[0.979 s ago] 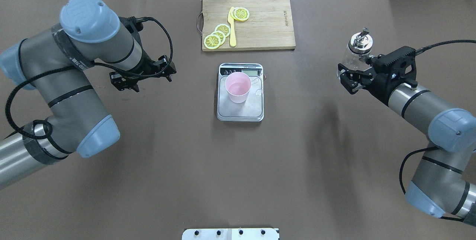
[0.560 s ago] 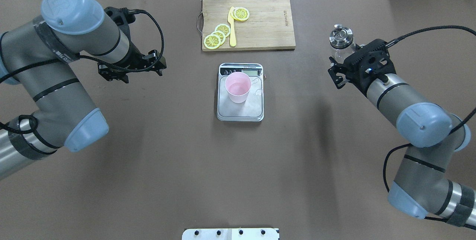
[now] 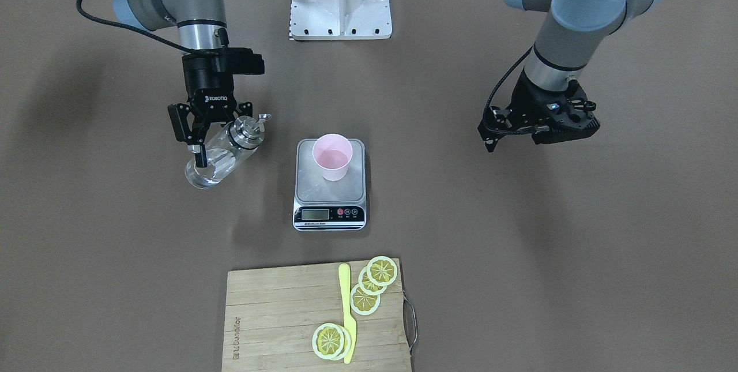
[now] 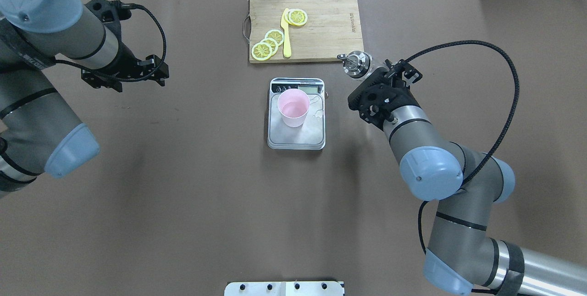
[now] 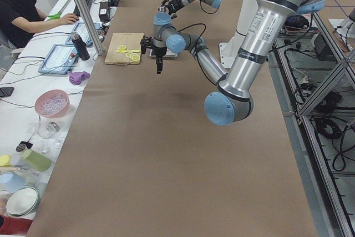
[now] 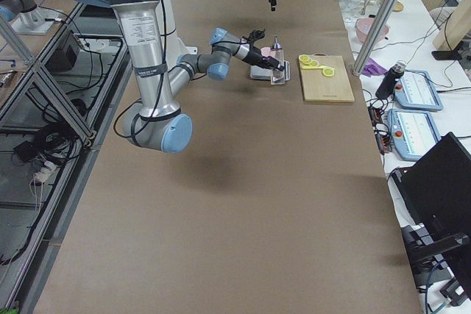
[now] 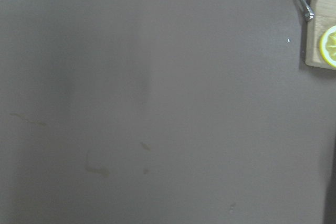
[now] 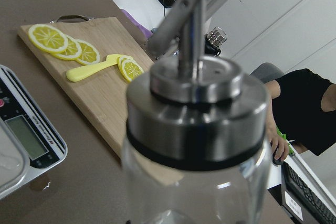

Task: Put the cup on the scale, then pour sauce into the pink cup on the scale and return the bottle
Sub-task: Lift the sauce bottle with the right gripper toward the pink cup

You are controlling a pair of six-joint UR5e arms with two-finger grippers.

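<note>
Bottle [image 3: 214,165]: glass, smooth, likely slippery and breakable; right gripper [image 3: 210,132] clamped round its clear body. Left gripper [image 4: 138,84] spread, empty.

Tally as I count it from overhead:

- bottle [image 3: 216,164]: one
- cup [image 4: 293,105]: one
- scale [image 4: 296,139]: one
- cutting board [image 4: 330,25]: one
- knife [image 4: 287,44]: one, yellow
- lemon slices [image 4: 262,51]: five, three at the knife's 8 o'clock and two at its 1 o'clock
</note>
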